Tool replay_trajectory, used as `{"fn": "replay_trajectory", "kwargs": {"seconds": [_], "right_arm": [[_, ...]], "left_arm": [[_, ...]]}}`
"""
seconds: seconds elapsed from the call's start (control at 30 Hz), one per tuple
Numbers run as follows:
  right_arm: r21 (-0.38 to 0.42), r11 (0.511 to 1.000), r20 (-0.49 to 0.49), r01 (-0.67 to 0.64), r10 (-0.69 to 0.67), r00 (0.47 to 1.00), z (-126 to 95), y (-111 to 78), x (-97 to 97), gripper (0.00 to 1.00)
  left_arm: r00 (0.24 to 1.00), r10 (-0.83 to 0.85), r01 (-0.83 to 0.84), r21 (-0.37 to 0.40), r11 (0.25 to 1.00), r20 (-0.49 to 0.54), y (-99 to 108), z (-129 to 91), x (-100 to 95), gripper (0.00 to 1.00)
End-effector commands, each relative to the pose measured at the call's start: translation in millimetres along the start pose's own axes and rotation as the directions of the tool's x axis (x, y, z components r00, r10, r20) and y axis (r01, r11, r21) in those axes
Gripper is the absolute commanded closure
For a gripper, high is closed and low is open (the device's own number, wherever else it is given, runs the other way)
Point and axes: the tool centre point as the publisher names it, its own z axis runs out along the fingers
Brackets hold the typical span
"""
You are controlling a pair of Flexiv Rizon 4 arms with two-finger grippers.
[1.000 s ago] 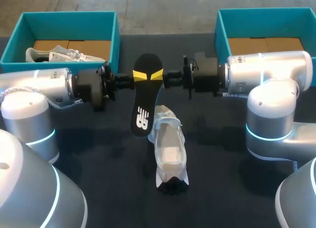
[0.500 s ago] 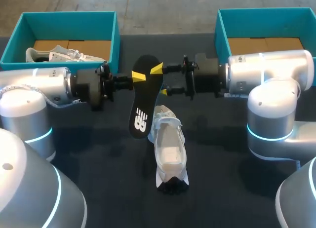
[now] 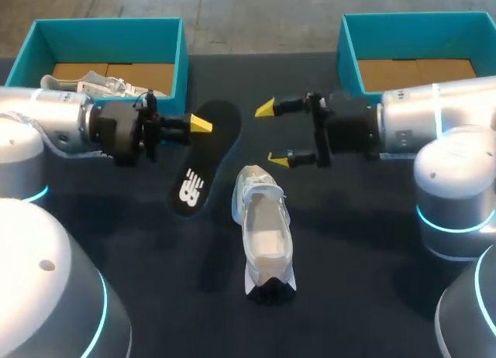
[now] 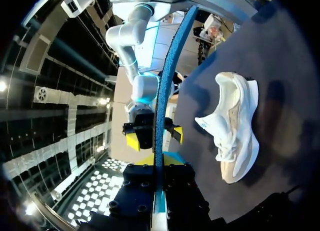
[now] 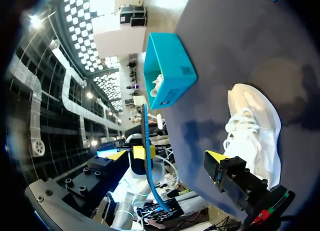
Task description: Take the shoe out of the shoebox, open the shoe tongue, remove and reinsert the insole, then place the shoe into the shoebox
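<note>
The thin black insole [image 3: 203, 153], probably light and floppy, slants just left of the white shoe [image 3: 263, 226] on the tabletop [image 3: 349, 242], clamped at its far end by the left pincer [image 3: 198, 124], while the right pincer [image 3: 273, 133] gapes wide beyond the shoe's toe, so a second hold nearer mid-length should curb bending.

Bare table [image 3: 349, 242] right of the shoe [image 3: 265, 230] is being left free. Its left side is being crowded by the held insole [image 3: 203, 158], its far end by the right gripper's [image 3: 271, 134] spread fingers.
</note>
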Motion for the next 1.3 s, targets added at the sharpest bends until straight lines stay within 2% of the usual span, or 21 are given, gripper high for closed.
{"fn": "replay_trajectory", "kwargs": {"seconds": [0.03,0.17,0.4,0.53,0.7,1.2,1.3], "right_arm": [[-0.008,1.0,0.064,-0.01,0.011,0.998,-32,-11.2,-3.4,0.0],[-0.012,1.0,0.075,-0.015,0.016,0.997,-46,-18.1,-7.9,0.0],[0.037,0.999,0.133,-0.02,0.015,0.991,-63,-32.7,-17.8,0.0],[0.05,0.999,0.135,-0.021,0.014,0.991,-72,-42.0,-24.2,0.0],[0.126,0.991,0.14,-0.052,0.034,0.99,-82,-52.2,-36.4,0.0],[0.126,0.991,0.14,-0.052,0.034,0.99,-82,-52.2,-36.4,0.0],[0.126,0.992,0.128,-0.017,0.001,0.992,-84,-59.3,-42.6,0.0]], "left_arm": [[0.999,-0.016,0.017,0.019,1.0,-0.051,-3,-7,-4.5,1.0],[0.996,-0.048,0.052,0.048,0.998,-0.072,-9,-8,-3.9,1.0],[0.986,-0.12,0.132,0.1,0.986,-0.116,-26,-2,-1.5,1.0],[0.974,-0.172,0.189,0.117,0.975,-0.146,-34,3,4.2,1.0],[0.957,-0.243,0.264,0.127,0.956,-0.161,-44,9,11.3,1.0],[0.953,-0.24,0.265,0.126,0.956,-0.184,-48,10,13.6,1.0],[0.947,-0.269,0.292,0.118,0.949,-0.176,-54,13,15.0,1.0]]}}
